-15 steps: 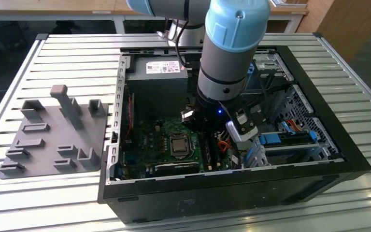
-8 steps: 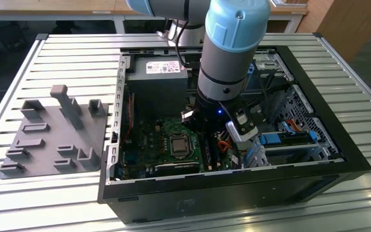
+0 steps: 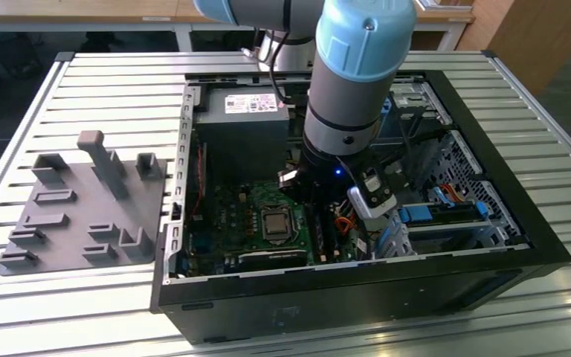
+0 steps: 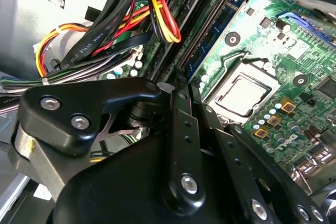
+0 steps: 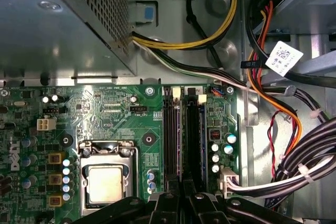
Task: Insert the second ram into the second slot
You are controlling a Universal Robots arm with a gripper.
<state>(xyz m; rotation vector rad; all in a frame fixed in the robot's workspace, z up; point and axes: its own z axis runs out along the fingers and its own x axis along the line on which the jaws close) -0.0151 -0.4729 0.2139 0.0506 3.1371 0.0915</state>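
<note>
Lengthwise along slots (image 5: pixel 171 129), second ram (image 4: pixel 212 38) on edge

End effector (image 5: pixel 181 199) over memory slots (image 5: pixel 171 140).

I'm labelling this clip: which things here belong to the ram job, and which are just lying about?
Job: gripper, ram slots, blue ram stick at the slots.
Lying about: grey tray, power supply, processor, cables, drive bracket.
</note>
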